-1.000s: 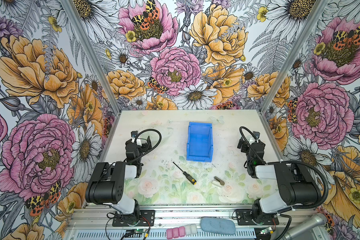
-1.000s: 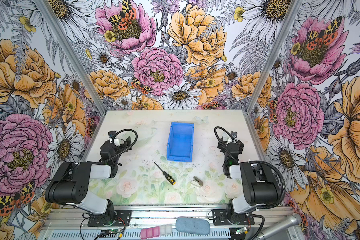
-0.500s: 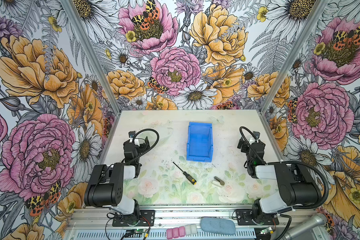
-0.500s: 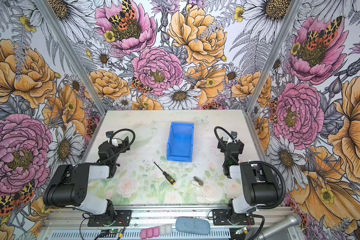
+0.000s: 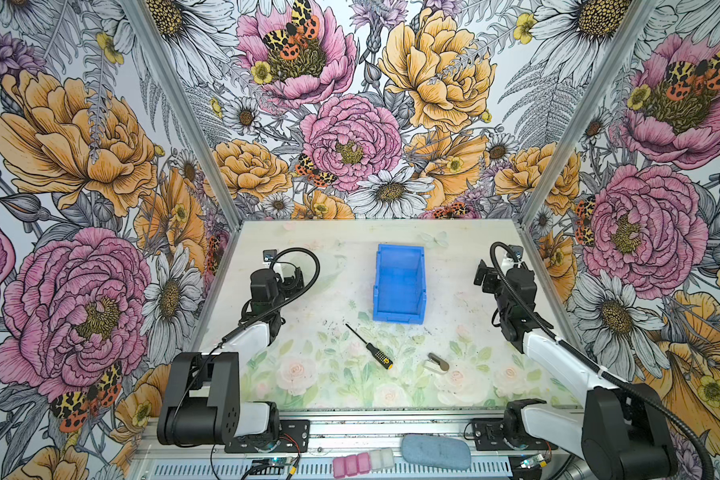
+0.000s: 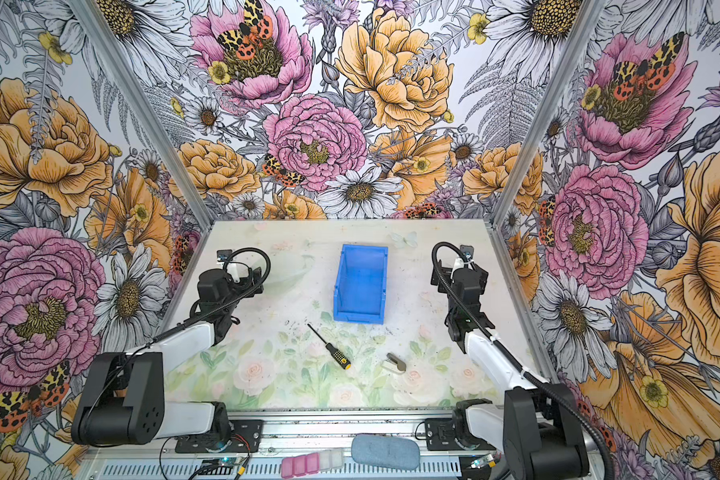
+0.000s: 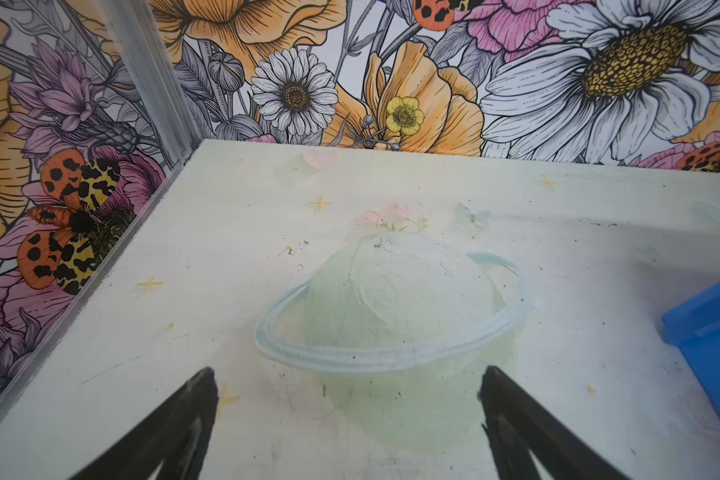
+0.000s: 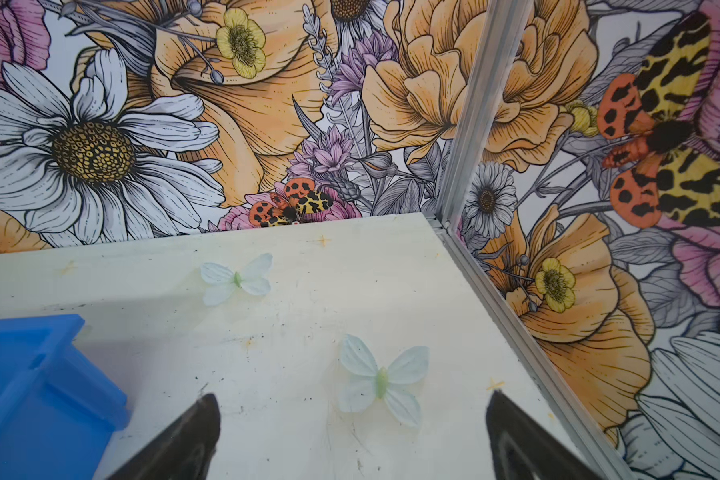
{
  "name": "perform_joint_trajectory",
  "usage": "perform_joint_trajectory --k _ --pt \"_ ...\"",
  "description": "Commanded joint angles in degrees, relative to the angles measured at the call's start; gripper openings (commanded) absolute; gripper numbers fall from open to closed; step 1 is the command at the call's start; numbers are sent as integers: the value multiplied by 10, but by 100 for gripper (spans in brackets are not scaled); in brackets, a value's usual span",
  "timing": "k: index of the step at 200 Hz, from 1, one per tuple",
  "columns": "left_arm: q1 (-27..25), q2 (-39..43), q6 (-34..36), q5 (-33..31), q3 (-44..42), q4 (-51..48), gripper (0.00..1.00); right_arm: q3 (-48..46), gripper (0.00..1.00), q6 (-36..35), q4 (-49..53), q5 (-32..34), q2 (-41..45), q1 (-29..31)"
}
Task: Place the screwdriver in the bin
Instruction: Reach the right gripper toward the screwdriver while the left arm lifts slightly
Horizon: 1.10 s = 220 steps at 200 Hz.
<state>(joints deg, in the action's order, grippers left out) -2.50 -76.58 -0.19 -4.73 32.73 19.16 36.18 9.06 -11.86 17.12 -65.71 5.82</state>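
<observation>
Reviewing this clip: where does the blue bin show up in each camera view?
Top view: blue bin mid-table, just beyond the screwdriver.
Top view: blue bin at the same mid-table spot.
Left wrist: only a corner, cut by the frame edge.
Right wrist: a rimmed corner, cut by the frame edge.
Shared landmark: table's back edge.

The screwdriver (image 5: 368, 346) lies before the bin (image 5: 422, 291), the clip (image 5: 437, 362) to its right.
</observation>
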Motion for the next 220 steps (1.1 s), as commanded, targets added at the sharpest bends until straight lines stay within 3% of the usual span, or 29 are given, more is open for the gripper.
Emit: perform_joint_trajectory --k 1,42,71,104,133,158,220 --pt "-12 34 -32 -30 32 -115 99 82 99 69 236 39 31 14" --pt "-12 57 -137 44 100 -268 99 154 100 109 415 21 91 74" --pt "-9 71 -184 123 95 -292 99 193 100 130 502 6 89 129" --pt "-27 79 -192 207 110 -338 99 234 100 151 559 13 53 234" --pt "-46 102 -218 277 108 -357 99 266 99 174 576 34 4 341" --pt "-73 121 -237 347 97 -352 99 271 99 183 575 19 -48 391" --pt "-120 205 -320 374 32 -349 99 311 99 173 562 -31 -152 480"
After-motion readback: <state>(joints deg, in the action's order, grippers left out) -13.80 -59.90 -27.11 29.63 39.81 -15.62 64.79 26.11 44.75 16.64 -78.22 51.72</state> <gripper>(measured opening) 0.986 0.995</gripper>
